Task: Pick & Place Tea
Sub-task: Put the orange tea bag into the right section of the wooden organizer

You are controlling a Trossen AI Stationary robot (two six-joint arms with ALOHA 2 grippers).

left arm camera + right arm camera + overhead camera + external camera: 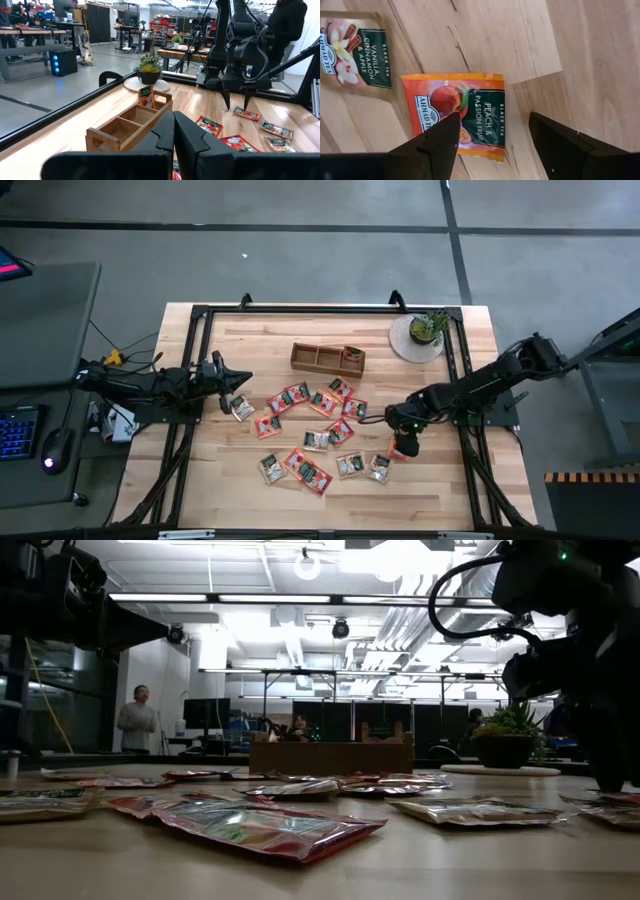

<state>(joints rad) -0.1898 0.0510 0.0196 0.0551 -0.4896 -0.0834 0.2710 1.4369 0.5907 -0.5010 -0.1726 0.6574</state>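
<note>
Several small tea sachets, red-orange and pale grey-green, lie flat and scattered on the wooden table (250, 490). My right gripper (403, 442) points steeply down and is open just above an orange sachet (465, 117) at the right end of the scatter. One finger (440, 140) stands over the sachet's middle and the other (555, 140) beyond its edge. A grey-green sachet (357, 55) lies beside it. My left gripper (174, 135) is shut and level at the table's left side (245, 381), holding nothing.
The brown wooden tray (328, 358) stands at the far middle, with a red sachet (350, 353) in its right compartment. A small potted plant (428, 328) sits on a round white mat at the far right. Black frame rails (190, 360) run along the table's edges.
</note>
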